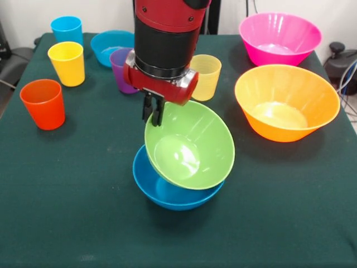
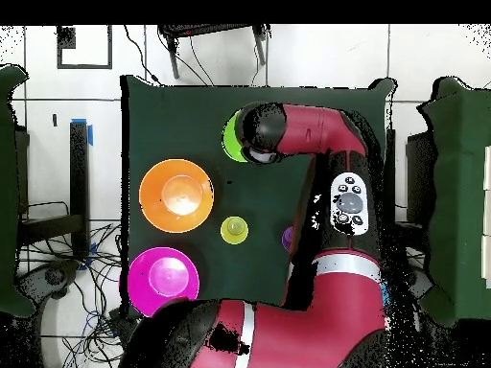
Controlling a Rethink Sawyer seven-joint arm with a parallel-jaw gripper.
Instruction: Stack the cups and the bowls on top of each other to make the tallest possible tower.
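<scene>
Green table; cups, bowls on it

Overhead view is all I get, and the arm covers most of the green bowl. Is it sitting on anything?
Observer: No. In the front view the green bowl hangs tilted above a blue bowl that your view hides.
Operator: Has it been let go?
Observer: No. The fingers are shut on its raised rim, on the robot's side.
Operator: Where is the orange cup? I can't find it.
Observer: The orange cup stands upright on the table by itself, with nothing stacked on it. The arm hides it from you.
</scene>
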